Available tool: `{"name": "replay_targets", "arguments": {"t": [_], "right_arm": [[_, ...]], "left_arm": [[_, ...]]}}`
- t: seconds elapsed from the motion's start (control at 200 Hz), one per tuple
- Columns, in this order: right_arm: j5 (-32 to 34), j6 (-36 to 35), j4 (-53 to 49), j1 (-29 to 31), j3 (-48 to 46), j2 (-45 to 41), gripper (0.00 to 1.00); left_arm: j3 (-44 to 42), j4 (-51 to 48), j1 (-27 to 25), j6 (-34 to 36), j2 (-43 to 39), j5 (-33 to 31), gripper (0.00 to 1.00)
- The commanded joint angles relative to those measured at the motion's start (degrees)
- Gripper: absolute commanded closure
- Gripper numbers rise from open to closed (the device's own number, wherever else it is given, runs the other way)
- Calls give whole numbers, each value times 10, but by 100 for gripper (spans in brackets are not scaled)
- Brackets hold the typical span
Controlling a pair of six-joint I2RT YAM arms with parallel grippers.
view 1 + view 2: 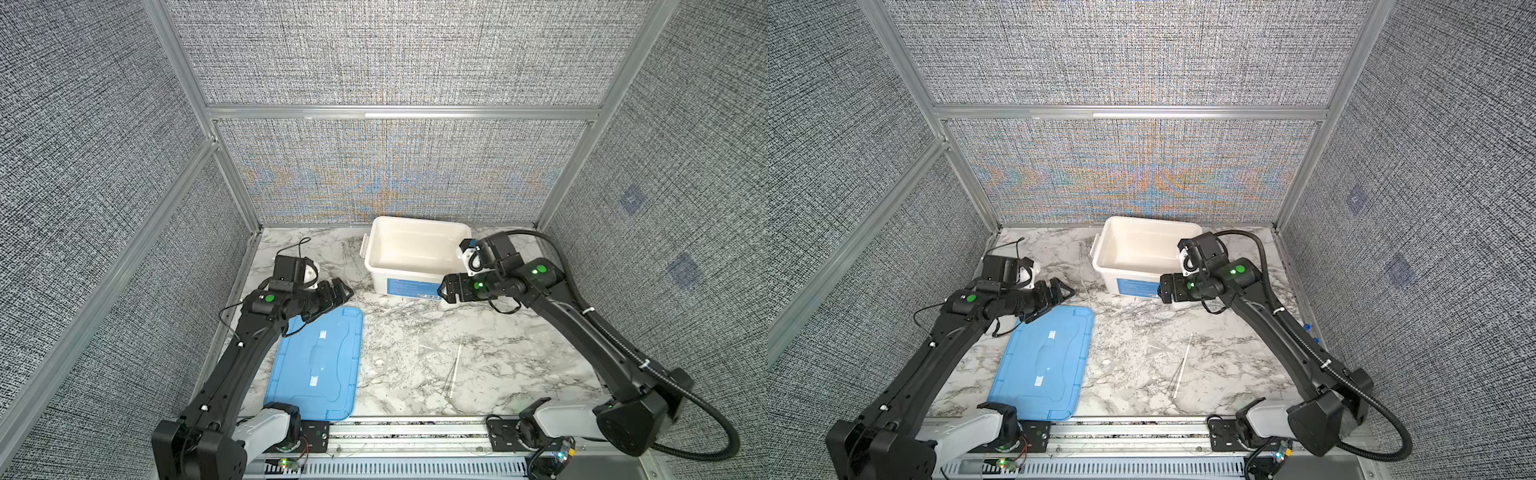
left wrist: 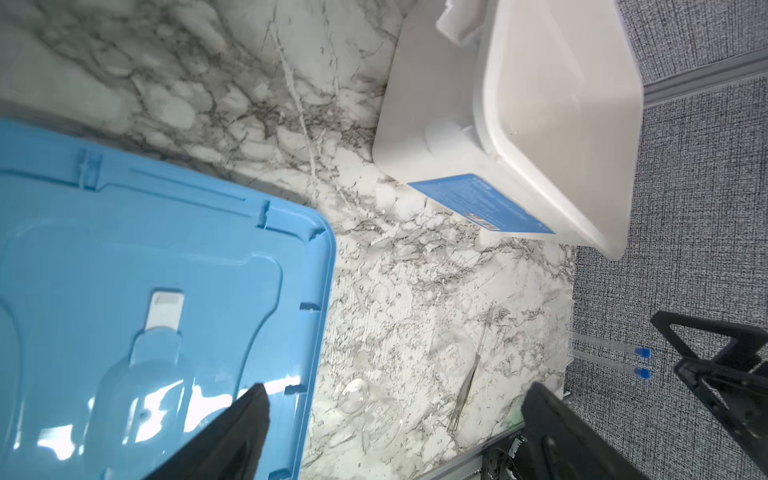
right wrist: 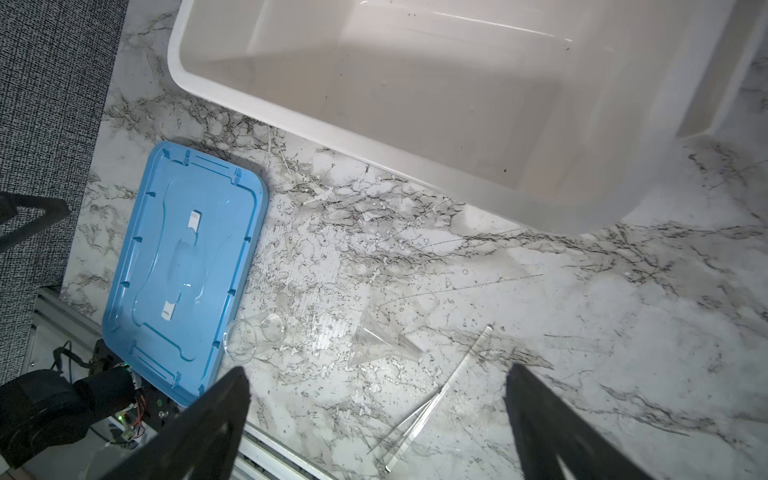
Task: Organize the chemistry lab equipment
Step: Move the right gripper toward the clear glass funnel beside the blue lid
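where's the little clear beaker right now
In the right wrist view the clear beaker lies on its side on the marble tabletop, close beside the blue lid's long edge, between that lid and the clear funnel.

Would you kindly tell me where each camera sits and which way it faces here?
Both top views: high over the front edge, looking down and inward at the marble table, white tub and blue lid; left arm and right arm show.
Left wrist: on the left arm, facing past the open left end effector toward lid, clear beaker and tub.
Right wrist: on the right arm, facing down past the right end effector at clear cone and glass rod.
Shared: both wrist views show tub, lid, beaker.
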Motion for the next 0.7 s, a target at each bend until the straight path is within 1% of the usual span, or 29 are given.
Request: {"name": "replay_targets", "arguments": {"t": [0.0,0.095,0.185,0.27,0.355,0.435,0.495,0.56,0.69], "right_arm": [[22,38,-18,16,36,31,13],[70,57,-33,18,66,51,14],[113,62,-14,18,73,55,15],[127,60,5,17,85,62,16],[117,55,13,19,107,75,18],[139,65,14,27,120,86,25],[163,65,14,41,128,90,28],[179,54,24,64,129,93,28],[184,4,54,120,126,95,29]], "left_arm": [[29,26,-2,33,32,-8,4],[57,29,-2,53,68,2,4],[97,14,-2,66,105,21,4],[120,14,-2,76,123,37,4],[131,14,-2,87,130,36,4],[140,7,-2,93,136,44,4],[151,-7,-2,99,140,51,3],[155,-19,-2,106,140,37,3],[150,-28,0,113,139,-37,3]]}}
